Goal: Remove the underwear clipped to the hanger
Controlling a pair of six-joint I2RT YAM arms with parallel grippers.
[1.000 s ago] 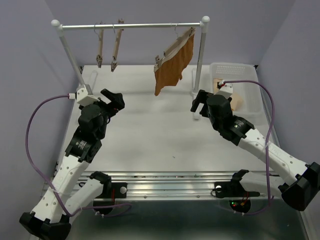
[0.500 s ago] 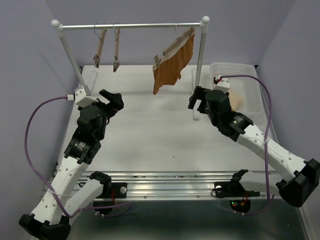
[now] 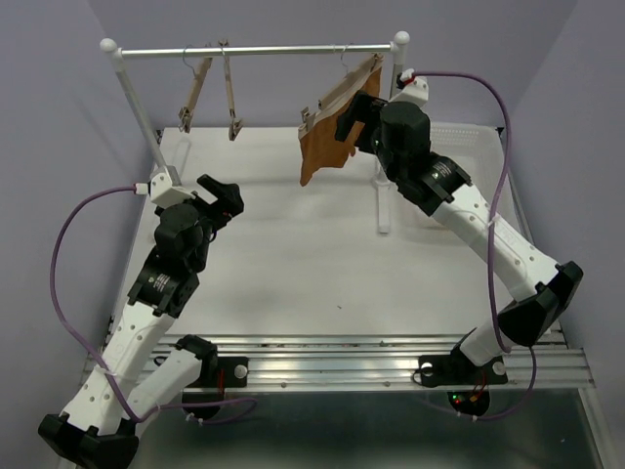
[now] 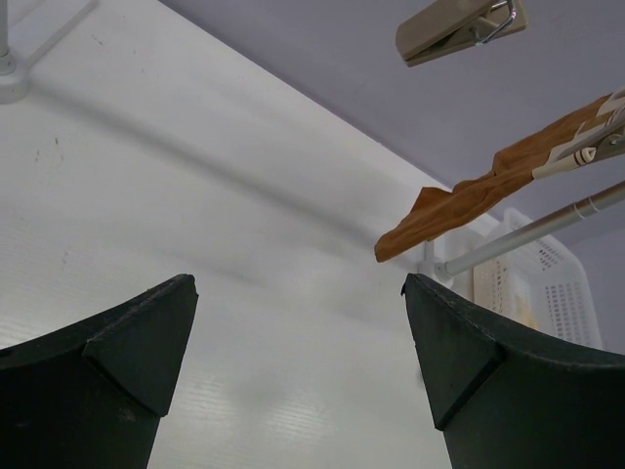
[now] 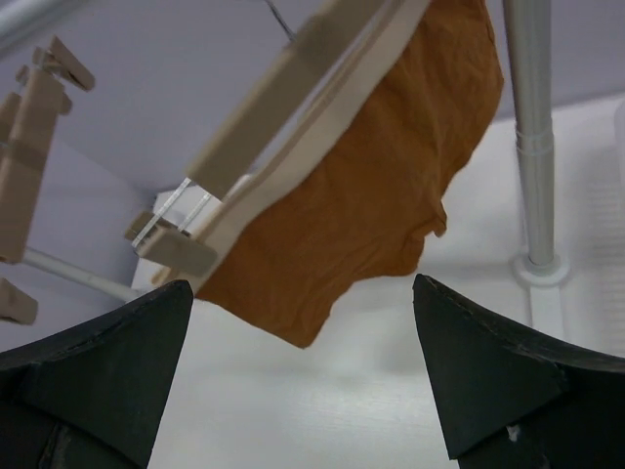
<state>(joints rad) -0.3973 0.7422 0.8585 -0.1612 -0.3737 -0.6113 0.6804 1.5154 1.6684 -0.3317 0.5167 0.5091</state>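
The rust-orange underwear (image 3: 318, 149) hangs from the light-wood hanger (image 3: 342, 91), which is hooked on the rail near its right end. In the right wrist view the underwear (image 5: 371, 195) is clipped along the hanger bar (image 5: 293, 88), with one clip (image 5: 176, 249) at its lower left corner. My right gripper (image 3: 352, 119) is raised beside the cloth, open, its fingers apart from it; the fabric's lower tip shows between them (image 5: 303, 285). My left gripper (image 3: 229, 200) stands open high over the table, well left of the underwear (image 4: 439, 210), with nothing between its fingers (image 4: 300, 283).
Two bare wooden hangers (image 3: 193, 93) (image 3: 231, 98) hang on the rail (image 3: 254, 49) at the left. The rack's right post (image 3: 394, 68) stands just behind my right arm, its foot (image 3: 384, 227) on the table. A white basket (image 3: 480, 147) sits at the back right.
My right arm has risen and swung back and left, from beside the basket up to the underwear. The bare hangers have swayed a little. The left arm has not moved.
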